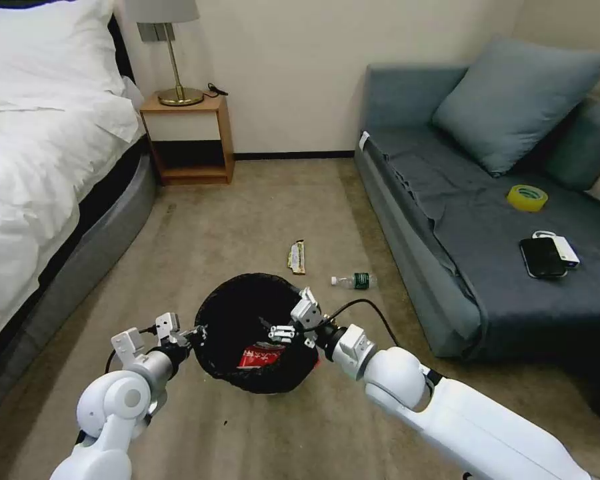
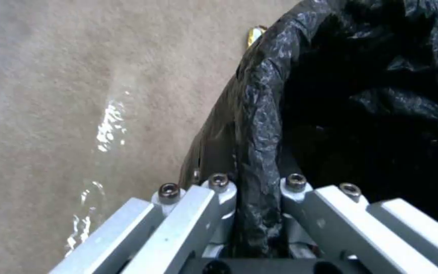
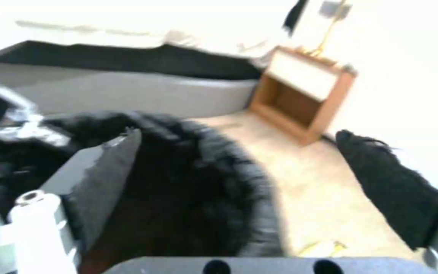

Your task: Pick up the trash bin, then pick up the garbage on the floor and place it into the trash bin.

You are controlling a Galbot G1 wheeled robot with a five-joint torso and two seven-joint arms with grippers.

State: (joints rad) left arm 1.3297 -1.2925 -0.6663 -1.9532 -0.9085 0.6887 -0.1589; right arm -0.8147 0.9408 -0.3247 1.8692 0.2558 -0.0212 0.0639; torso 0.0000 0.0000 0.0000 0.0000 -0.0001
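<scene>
Jaws of the left gripper (image 2: pixel 257 213) pinch the nine-o'clock rim of the round black-bagged trash bin (image 1: pixel 257 333), while the right gripper (image 1: pixel 281 331) hangs spread above the red-white snack wrapper (image 1: pixel 260 358) inside, so hold it level.

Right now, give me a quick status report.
Left gripper clamped on trash bin rim. Right gripper open over bin, red-white wrapper inside. Bottle and bar wrapper on floor. Nothing blocking.

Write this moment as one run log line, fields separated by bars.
left gripper: shut on trash bin rim | right gripper: open over bin | red-white wrapper: inside | bottle, bar wrapper: on floor
</scene>
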